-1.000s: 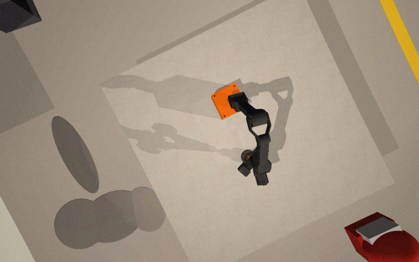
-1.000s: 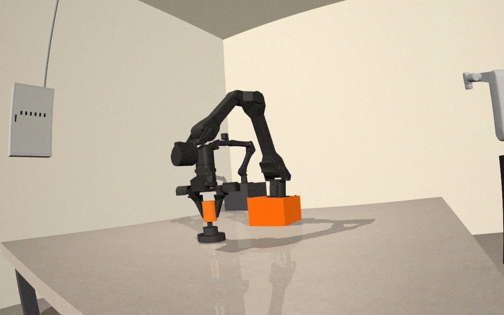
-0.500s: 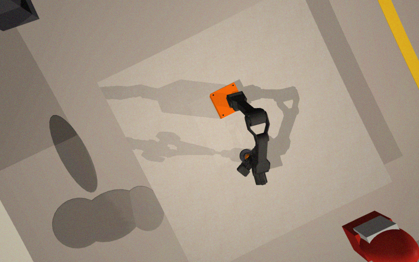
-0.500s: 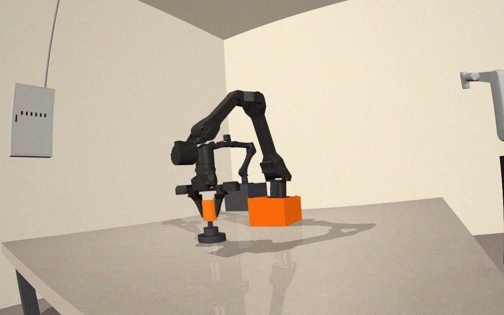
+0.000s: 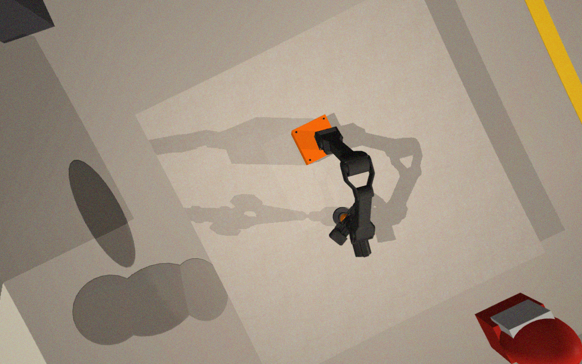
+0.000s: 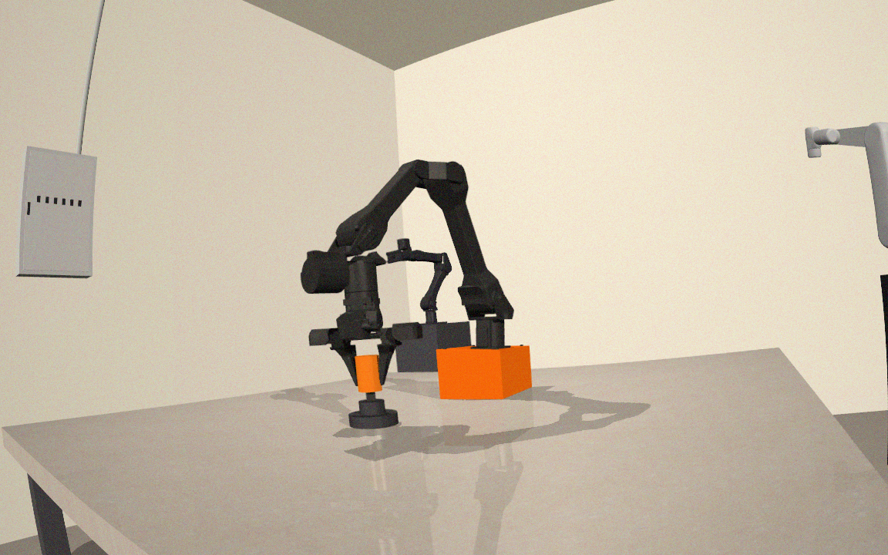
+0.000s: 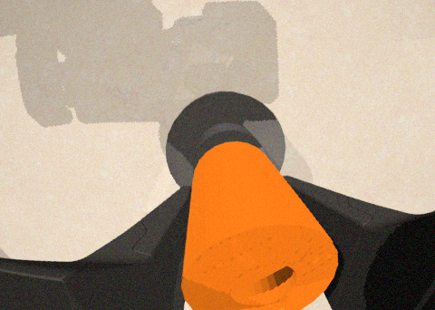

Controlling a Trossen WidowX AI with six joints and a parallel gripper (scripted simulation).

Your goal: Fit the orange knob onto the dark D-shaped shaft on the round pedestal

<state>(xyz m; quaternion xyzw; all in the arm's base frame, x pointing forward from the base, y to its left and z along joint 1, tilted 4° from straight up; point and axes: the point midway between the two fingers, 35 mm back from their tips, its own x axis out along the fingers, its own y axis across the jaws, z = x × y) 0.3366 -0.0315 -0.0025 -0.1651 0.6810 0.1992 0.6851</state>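
The orange knob [image 5: 343, 217] [image 6: 368, 373] [image 7: 245, 201] is a near-upright cylinder, very slightly tilted in the exterior view. My gripper [image 6: 369, 381] is shut on it, one finger on each side. The round dark pedestal [image 6: 373, 418] [image 7: 222, 106] [image 5: 336, 216] stands on the table below the knob. A short piece of the dark shaft [image 6: 371, 396] shows between the knob's bottom and the pedestal's raised middle. The knob's bottom is above the pedestal, not touching it. In the wrist view the knob hides the shaft; a dark slot-like opening shows in the knob's top. The shaft's flat side is not visible.
The arm's orange base block [image 5: 303, 143] [image 6: 471, 373] stands on the table [image 5: 420, 99] [image 6: 640, 469], behind and right of the pedestal in the exterior view. A second dark arm [image 6: 437, 279] is farther back. A red object [image 5: 550, 344] is beyond the table in the top view.
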